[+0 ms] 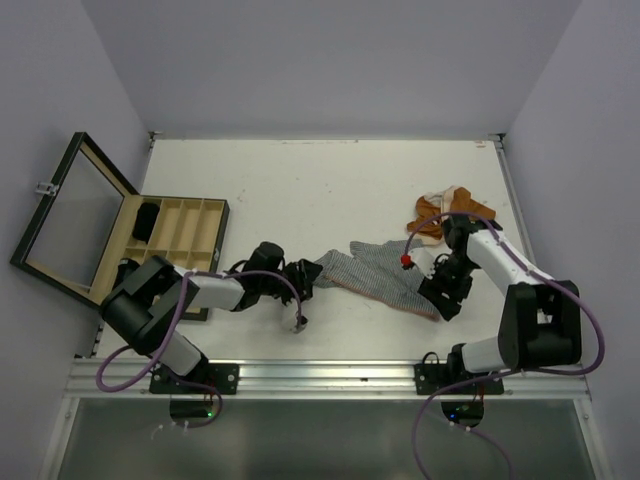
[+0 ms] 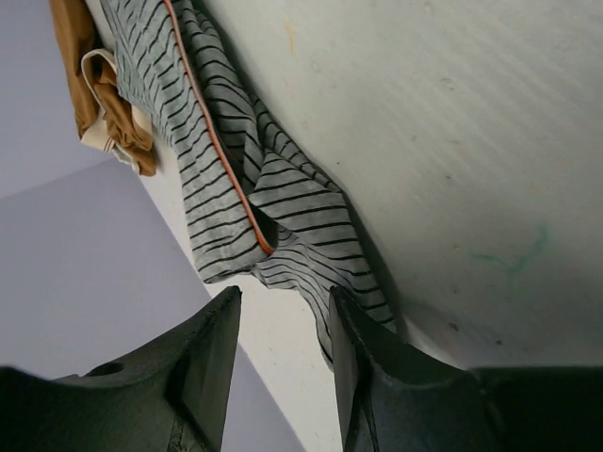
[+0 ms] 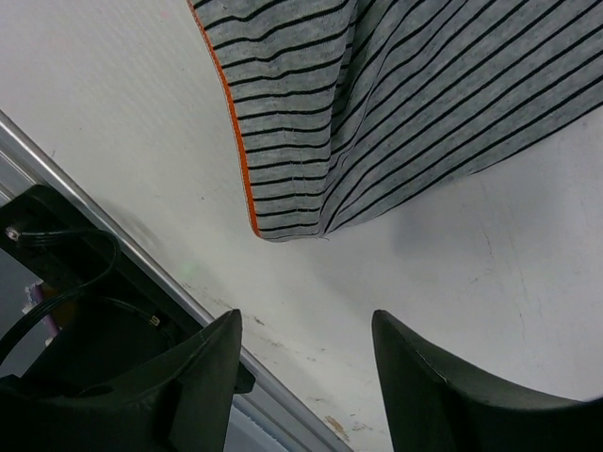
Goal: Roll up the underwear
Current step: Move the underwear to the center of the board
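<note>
Task is barely started on this piece, from where I stand. The grey striped cloth underwear (image 1: 385,275) lies loose and rumpled on the white table (image 1: 300,190), stretched between the two arms. Its orange-trimmed edge is showing and there is no roll in it at all.

The left gripper (image 2: 283,297) sits at the garment's left end with fingers parted and nothing between them. A corner of the cloth runs just beside one finger, maybe touching (hard to tell from the wrist view). The right gripper (image 3: 303,320) is at the near right corner, fingers also spread and empty, with the hem near the tips but apart from them. Neither gripper holds the garment.

The crumpled orange-brown cloth underwear (image 1: 438,213) sits in a heap at the far right, just beyond the striped one, and is not rolled either. On the left, the compartmented wooden box (image 1: 175,201) stands with its glass lid (image 1: 70,205) open. One small black bundle (image 1: 147,220) sits in the leftmost compartment. My guess is that it is a finished roll, but I can't confirm it.

Left to do, as I judge it: flatten and fold the striped one, roll it up, then do the orange-brown one. Well under half done.
</note>
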You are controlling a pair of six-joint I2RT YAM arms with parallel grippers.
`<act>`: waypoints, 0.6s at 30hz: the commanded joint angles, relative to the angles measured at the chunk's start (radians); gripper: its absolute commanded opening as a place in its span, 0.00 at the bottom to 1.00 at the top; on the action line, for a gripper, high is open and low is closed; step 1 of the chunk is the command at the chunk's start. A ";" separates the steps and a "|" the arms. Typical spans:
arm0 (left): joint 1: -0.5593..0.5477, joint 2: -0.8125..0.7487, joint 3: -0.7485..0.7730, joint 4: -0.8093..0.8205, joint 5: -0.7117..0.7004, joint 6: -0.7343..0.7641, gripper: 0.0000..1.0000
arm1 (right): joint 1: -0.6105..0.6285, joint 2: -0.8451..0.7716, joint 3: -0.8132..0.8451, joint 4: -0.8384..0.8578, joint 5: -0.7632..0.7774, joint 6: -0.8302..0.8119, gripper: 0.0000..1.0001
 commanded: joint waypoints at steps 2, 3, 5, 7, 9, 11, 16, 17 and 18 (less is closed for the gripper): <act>0.013 -0.011 -0.029 0.021 0.044 0.221 0.47 | -0.010 0.022 0.020 -0.014 -0.006 -0.034 0.63; 0.013 -0.004 -0.032 0.056 0.047 0.230 0.48 | -0.012 0.026 0.021 -0.009 -0.015 -0.028 0.63; 0.013 0.021 -0.045 0.099 0.056 0.238 0.48 | -0.010 0.045 0.027 0.000 -0.021 -0.022 0.63; 0.013 0.038 -0.050 0.156 0.065 0.240 0.48 | -0.012 0.062 0.030 0.003 -0.026 -0.014 0.63; 0.013 0.041 -0.059 0.205 0.067 0.232 0.48 | -0.010 0.077 0.037 0.008 -0.029 -0.013 0.63; 0.013 0.045 -0.061 0.234 0.064 0.223 0.47 | -0.010 0.085 0.043 0.009 -0.038 -0.010 0.63; 0.013 0.044 -0.042 0.273 0.055 0.201 0.46 | -0.012 0.094 0.057 0.003 -0.050 -0.007 0.63; 0.013 0.041 -0.041 0.279 0.056 0.198 0.46 | -0.010 0.095 0.055 0.003 -0.049 -0.007 0.63; 0.013 0.041 -0.039 0.282 0.058 0.197 0.46 | -0.012 0.094 0.052 0.006 -0.049 -0.008 0.63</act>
